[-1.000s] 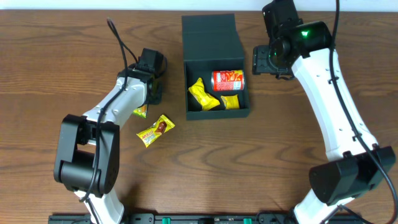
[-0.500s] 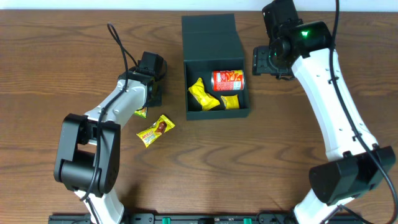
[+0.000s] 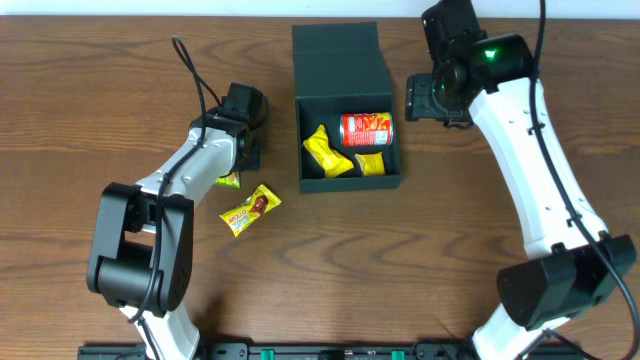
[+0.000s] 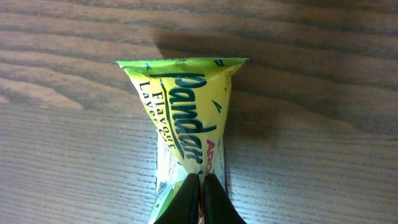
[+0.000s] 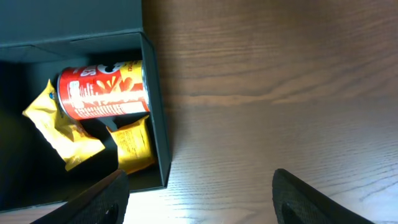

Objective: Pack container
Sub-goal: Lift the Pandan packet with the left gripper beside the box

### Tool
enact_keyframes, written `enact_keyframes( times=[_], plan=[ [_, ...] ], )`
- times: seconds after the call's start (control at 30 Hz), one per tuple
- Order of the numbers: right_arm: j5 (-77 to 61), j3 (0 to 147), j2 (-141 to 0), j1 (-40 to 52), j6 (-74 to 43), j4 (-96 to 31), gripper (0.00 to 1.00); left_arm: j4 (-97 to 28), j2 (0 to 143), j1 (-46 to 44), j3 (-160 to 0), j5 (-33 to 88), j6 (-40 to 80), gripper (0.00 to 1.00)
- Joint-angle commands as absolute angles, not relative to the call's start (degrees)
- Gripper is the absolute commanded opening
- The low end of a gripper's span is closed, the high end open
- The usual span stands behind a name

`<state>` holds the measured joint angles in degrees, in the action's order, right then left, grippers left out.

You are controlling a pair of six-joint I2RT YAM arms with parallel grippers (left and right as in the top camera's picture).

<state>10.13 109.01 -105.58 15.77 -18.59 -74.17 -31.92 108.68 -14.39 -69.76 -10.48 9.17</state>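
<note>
The left gripper (image 4: 199,198) pinches its fingers shut on a glossy green-and-yellow snack packet (image 4: 183,118), with the brown wooden table (image 4: 323,155) beneath. The right gripper (image 5: 200,186) gapes wide and empty just right of the dark teal-green square cardboard container (image 3: 350,183). The box sits mid-table with its open flap lid pointing toward the far edge, long axis near-to-far.
</note>
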Motion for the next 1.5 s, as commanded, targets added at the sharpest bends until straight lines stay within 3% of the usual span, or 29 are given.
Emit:
enact_keyframes(
  times=[0.0, 0.2, 0.63, 0.67, 0.73, 0.87, 1.17, 1.3, 1.47],
  plan=[
    [11.16, 109.97, -105.65, 15.18, -17.74, -73.84, 0.74, -34.81, 108.71, -14.26, -72.42, -10.46, 9.43, 0.06],
    [11.16, 109.97, -105.65, 15.18, -17.72, -73.69, 0.74, -42.5, 107.81, -14.28, -78.94, -10.48, 9.43, 0.06],
    [11.18, 109.97, -105.65, 15.18, -17.72, -73.69, 0.75, -44.71, 107.83, -15.14, -82.76, -10.41, 9.43, 0.06],
    [11.16, 109.97, -105.65, 15.18, -17.72, -73.69, 0.75, -45.19, 107.83, -15.11, -82.76, -10.35, 9.43, 0.08],
    [11.16, 109.97, -105.65, 15.18, -17.72, -73.69, 0.75, -46.5, 107.83, -15.11, -82.74, -10.04, 9.43, 0.37],
    [11.18, 109.97, -105.65, 15.18, -17.72, -73.67, 0.75, -45.65, 108.07, -15.11, -80.47, -9.98, 9.54, 0.5],
    [11.2, 109.97, -105.65, 15.18, -17.72, -73.49, 0.77, -40.14, 108.12, -15.11, -73.63, -9.98, 14.24, 0.51],
    [11.18, 109.97, -105.65, 15.18, -17.72, -73.52, 0.77, -39.53, 108.33, -15.11, -73.19, -9.43, 15.62, 0.43],
    [11.18, 109.97, -105.65, 15.18, -17.69, -73.84, 0.77, -37.8, 108.99, -15.11, -72.64, -7.81, 16.36, 0.41]
  ],
)
